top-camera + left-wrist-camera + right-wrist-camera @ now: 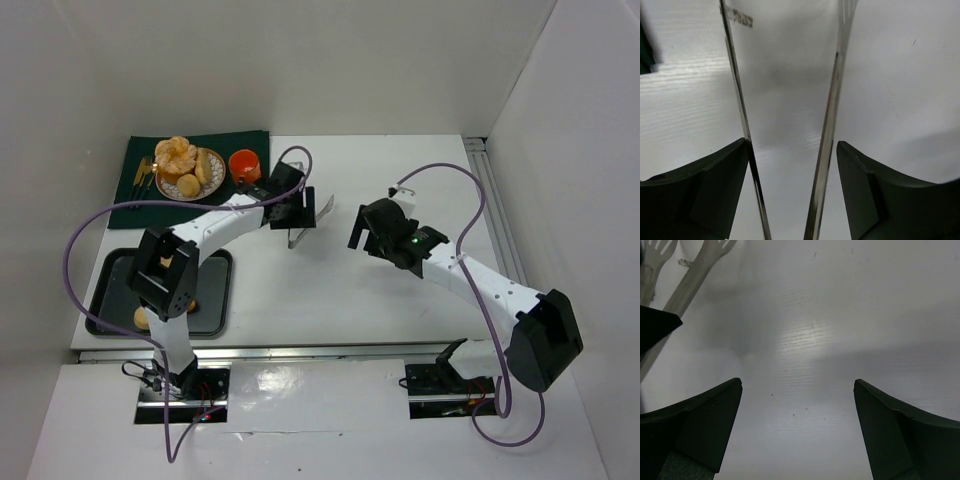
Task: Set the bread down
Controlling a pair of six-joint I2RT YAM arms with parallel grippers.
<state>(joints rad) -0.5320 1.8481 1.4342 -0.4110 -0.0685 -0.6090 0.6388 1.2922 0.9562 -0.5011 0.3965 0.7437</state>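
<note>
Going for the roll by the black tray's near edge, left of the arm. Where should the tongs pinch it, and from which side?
Pinch the roll across its middle, coming down with the tongs. It is small and rounded, lying close to the tray's raised rim, which likely blocks a sideways approach. The left arm hides part of it, so its long axis is unclear.

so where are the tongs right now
In the top view the tongs are held in the left gripper over the middle of the table, just right of the orange cup.
</note>
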